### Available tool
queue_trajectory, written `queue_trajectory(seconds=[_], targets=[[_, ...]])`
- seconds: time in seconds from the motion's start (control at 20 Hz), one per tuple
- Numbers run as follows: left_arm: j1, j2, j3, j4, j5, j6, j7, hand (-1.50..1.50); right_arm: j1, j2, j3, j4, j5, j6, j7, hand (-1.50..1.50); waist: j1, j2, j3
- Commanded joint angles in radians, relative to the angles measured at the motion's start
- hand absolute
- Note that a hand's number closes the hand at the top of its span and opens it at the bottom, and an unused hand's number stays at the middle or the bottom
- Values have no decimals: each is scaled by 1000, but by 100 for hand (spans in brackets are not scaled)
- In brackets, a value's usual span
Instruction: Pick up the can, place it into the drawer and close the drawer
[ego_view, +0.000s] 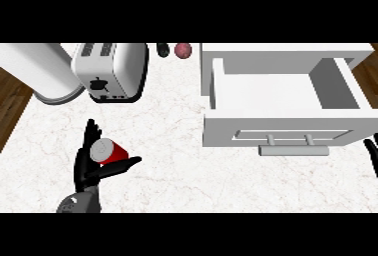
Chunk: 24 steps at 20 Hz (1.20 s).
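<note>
A red can (111, 152) with a pale lid stands upright on the marble counter at the lower left. My left hand (88, 165) is around it: straight fingers rise along its left side and the thumb reaches out under its lower right, so the can sits in the gap without being clasped. The white drawer (221, 85) stands pulled open at the right, its inside bare, its front panel and grey handle (294, 150) facing me. At the right edge, just below the drawer front, only a dark sliver of my right hand (371, 156) shows, its fingers straight.
A white toaster (111, 70) stands at the back left beside a tall white cylinder (40, 70). A small reddish object (182, 50) and a dark one (162, 49) lie at the back edge. Wooden floor shows past the counter's left side.
</note>
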Motion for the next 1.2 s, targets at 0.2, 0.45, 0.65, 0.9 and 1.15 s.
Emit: queue_trajectory(seconds=[0.2, 0.45, 0.65, 0.9, 1.15], targets=[[-72, 0, 1, 80, 21, -27, -51, 150, -2, -2, -11, -5, -7, 17, -6, -150, 0, 0, 0], [-59, -27, -28, -27, 49, -47, 26, 150, 43, -23, -48, -24, -77, 30, -13, -150, 1, -2, 1], [-132, -21, -12, 67, 51, -54, -37, 150, 50, 2, -30, -19, -45, 24, -42, -150, -3, 0, 0], [-76, -14, -49, -67, 71, -87, 15, 150, 56, -6, -56, -24, -70, 33, -43, -150, -1, -1, 0], [-118, 67, -26, -29, 83, -176, 24, 150, -12, -15, -36, 20, -29, 14, -4, -150, 0, 0, 0]])
